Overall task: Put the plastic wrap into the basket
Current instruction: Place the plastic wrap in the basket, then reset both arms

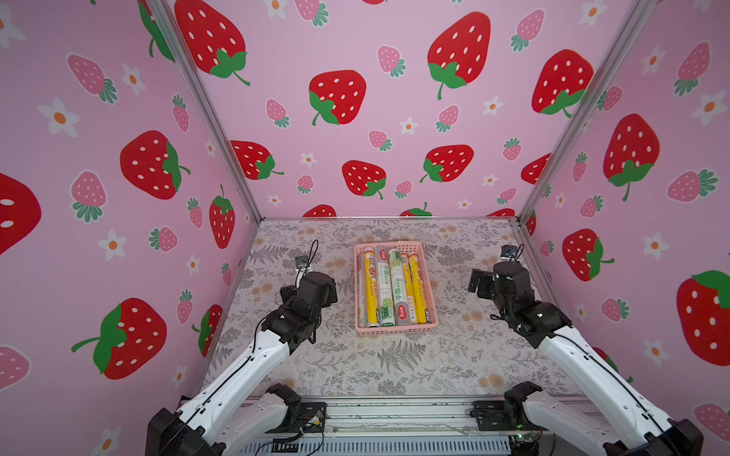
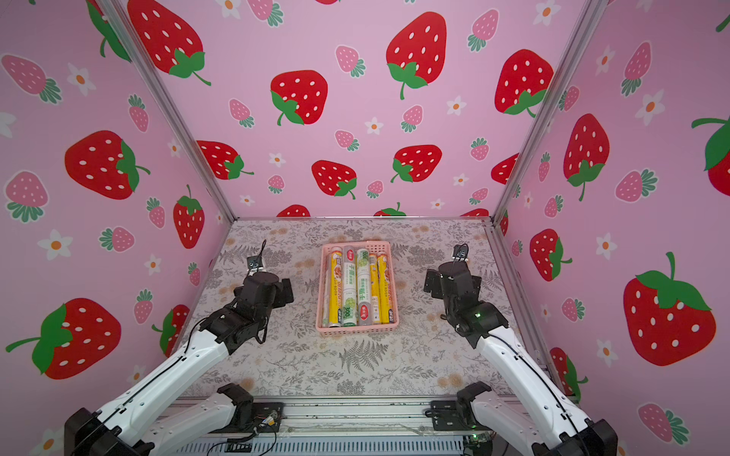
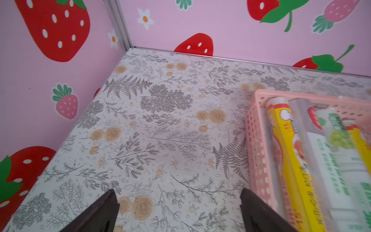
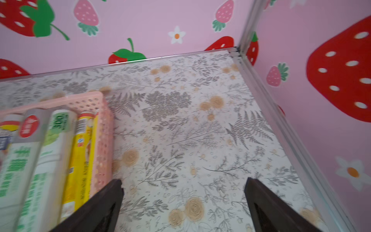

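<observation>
Yellow and white-silver plastic wrap (image 1: pixel 389 286) rolls side by side, lengthwise inside pink lattice basket (image 1: pixel 397 331) mid-table

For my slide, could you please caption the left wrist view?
Open left gripper above floral table, beside the basket holding plastic wrap.

The left arm (image 1: pixel 245 363) reaches forward and sits to the left of the basket (image 1: pixel 397 330), well apart from it. The right arm (image 1: pixel 588 375) sits the same way on the basket's right side. Each arm has a white lower part and a black wrist. The left tool (image 3: pixel 178 192) is wide open and empty. The right tool (image 4: pixel 183 180) is wide open and empty too. Both tools point down at a slant, next to the basket, not touching it.
</observation>
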You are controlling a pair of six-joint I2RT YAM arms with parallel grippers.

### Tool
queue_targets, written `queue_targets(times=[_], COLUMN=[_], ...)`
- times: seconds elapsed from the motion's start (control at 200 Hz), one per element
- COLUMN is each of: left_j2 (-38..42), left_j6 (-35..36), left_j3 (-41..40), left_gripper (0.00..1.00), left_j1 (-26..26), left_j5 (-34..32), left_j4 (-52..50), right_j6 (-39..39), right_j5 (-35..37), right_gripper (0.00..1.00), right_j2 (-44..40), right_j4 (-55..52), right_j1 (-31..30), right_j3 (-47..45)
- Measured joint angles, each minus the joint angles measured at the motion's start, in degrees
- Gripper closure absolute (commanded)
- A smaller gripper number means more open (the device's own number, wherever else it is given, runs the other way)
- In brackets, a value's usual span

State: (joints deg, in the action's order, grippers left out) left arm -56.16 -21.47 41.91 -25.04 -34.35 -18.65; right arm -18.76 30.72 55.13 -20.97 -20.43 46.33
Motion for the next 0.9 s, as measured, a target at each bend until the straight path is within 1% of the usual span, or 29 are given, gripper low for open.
queue_targets(times=[0.06, 0.14, 0.255, 0.35, 0.515, 0.705, 0.815, 0.9], left_j2=[0.44, 0.72, 0.5, -0.7, -5.44, -12.48, -14.1, -14.86], left_j6=[1.97, 4.5, 7.41, 9.81, 12.09, 13.4, 14.99, 16.13], left_j3=[-2.78, -6.75, -11.39, -14.14, -16.68, -19.96, -21.75, -22.77], left_gripper=[0.0, 0.0, 0.0, 0.0, 0.0, 0.0, 0.0, 0.0], left_j1=[2.36, 5.49, 9.55, 11.58, 14.36, 15.23, 15.58, 16.5], left_j5=[-0.07, 0.17, 1.57, 2.62, 4.46, 4.5, 4.92, 6.34], left_j4=[3.3, 7.82, 13.51, 18.78, 27.5, 37.75, 43.54, 48.11], right_j6=[0.22, 0.85, 2.21, 3.78, 7.19, 10.29, 11.52, 12.11], right_j5=[2.47, 4.63, 6.27, 6.36, 5.6, 3.74, 2.05, 0.46], right_gripper=[0.0, 0.0, 0.0, 0.0, 0.0, 0.0, 0.0, 0.0], right_j2=[1.36, 5.2, 11.1, 14.1, 16.24, 20.57, 22.71, 24.28], right_j4=[1.27, 3.91, 8.79, 15.02, 27.76, 41.64, 49.62, 53.16], right_j1=[1.73, 4.63, 8.72, 11.82, 15.54, 16.2, 17.62, 18.62], right_j3=[-1.77, -3.56, -5.42, -8.26, -15.65, -19.78, -22.14, -22.69])
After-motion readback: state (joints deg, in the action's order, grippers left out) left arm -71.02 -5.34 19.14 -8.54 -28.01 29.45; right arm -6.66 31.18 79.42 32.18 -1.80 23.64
